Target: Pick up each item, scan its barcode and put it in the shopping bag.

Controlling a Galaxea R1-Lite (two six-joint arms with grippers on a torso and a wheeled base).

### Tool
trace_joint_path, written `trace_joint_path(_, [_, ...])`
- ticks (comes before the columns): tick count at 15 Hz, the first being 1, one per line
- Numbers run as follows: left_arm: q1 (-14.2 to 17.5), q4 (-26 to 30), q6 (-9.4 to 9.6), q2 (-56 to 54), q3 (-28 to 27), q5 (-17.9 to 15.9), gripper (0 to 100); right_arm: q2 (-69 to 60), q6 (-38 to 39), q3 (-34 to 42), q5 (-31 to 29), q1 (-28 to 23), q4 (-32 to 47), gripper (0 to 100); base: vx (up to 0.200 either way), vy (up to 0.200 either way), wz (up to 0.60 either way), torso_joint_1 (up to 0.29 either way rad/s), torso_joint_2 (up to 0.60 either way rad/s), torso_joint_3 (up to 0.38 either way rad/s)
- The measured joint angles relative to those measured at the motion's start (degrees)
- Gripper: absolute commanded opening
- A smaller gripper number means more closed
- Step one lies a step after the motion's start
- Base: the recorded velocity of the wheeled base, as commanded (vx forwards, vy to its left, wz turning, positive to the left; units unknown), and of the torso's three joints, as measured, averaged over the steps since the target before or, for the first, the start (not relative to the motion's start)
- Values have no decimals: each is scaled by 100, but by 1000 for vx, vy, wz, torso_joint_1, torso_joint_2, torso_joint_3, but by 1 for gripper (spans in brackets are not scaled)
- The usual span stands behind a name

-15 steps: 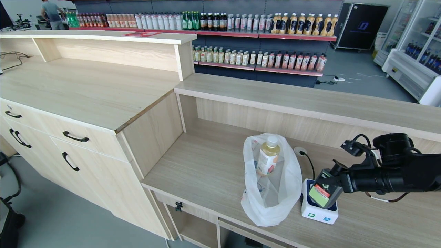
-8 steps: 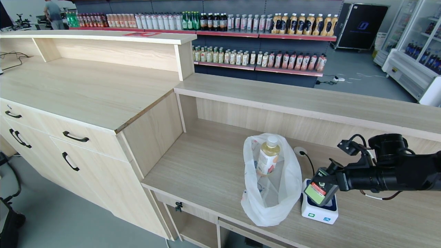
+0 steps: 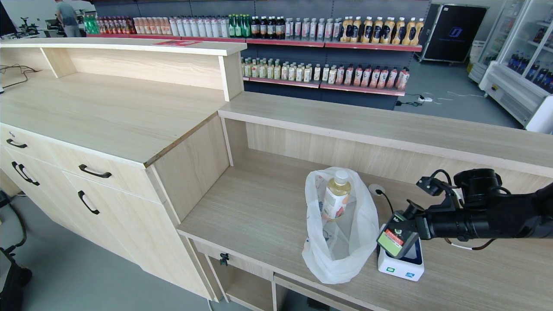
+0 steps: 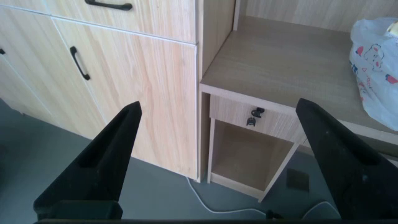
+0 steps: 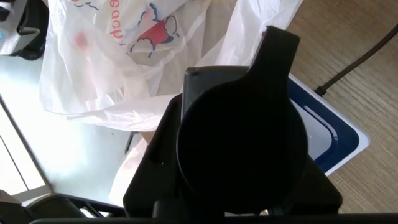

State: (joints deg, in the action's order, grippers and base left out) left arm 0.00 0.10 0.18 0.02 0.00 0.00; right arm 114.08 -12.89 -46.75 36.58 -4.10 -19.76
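My right gripper [image 3: 401, 235] is shut on a small dark container with a red and green label [image 3: 395, 242]. It holds it tilted above the left edge of the white and blue barcode scanner [image 3: 402, 267], right beside the white shopping bag [image 3: 341, 255]. The bag stands open on the low counter with a yellow drink bottle [image 3: 336, 197] upright inside. In the right wrist view the held container [image 5: 239, 143] is a dark round shape, with the bag [image 5: 118, 56] and scanner [image 5: 333, 134] past it. My left gripper [image 4: 214, 168] hangs open beside the counter, above the floor.
A black cable [image 3: 387, 202] runs from a port in the counter to the scanner. The raised ledge [image 3: 380, 125] backs the low counter; a taller cabinet with drawers [image 3: 95, 172] stands to the left. Bare counter lies left of the bag and right of the scanner.
My right gripper has carried the container to the left, from over the scanner's middle to its left edge next to the bag. The bag, bottle and scanner have stayed put.
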Motion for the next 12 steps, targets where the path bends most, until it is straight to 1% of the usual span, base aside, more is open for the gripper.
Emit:
trace_joint_path(5, [0, 0, 0, 0, 0, 0, 100, -93, 104, 0, -2, 5, 0, 0, 0, 0, 0, 0, 0, 0])
trace_joint_path(6, [0, 0, 0, 0, 0, 0, 100, -187, 277, -13, -5, 16, -43, 0, 0, 0, 0, 0, 0, 0])
trace_joint_path(8, [0, 0, 0, 0, 0, 0, 100, -589, 862, -27, -111, 105, -227, 0, 0, 0, 0, 0, 0, 0])
trace_joint_path(9, [0, 0, -2, 0, 0, 0, 100, -945, 1029, 20, -229, 162, -334, 0, 0, 0, 0, 0, 0, 0])
trace_joint_path(10, [0, 0, -2, 0, 0, 0, 100, -1318, 1037, 98, -346, 208, -405, 0, 0, 0, 0, 0, 0, 0])
trace_joint_path(11, [0, 0, 0, 0, 0, 0, 100, -1687, 866, 213, -579, 243, -444, 0, 0, 0, 0, 0, 0, 0])
trace_joint_path(12, [0, 0, -2, 0, 0, 0, 100, -2033, 358, 364, -1196, 256, -471, 0, 0, 0, 0, 0, 0, 0])
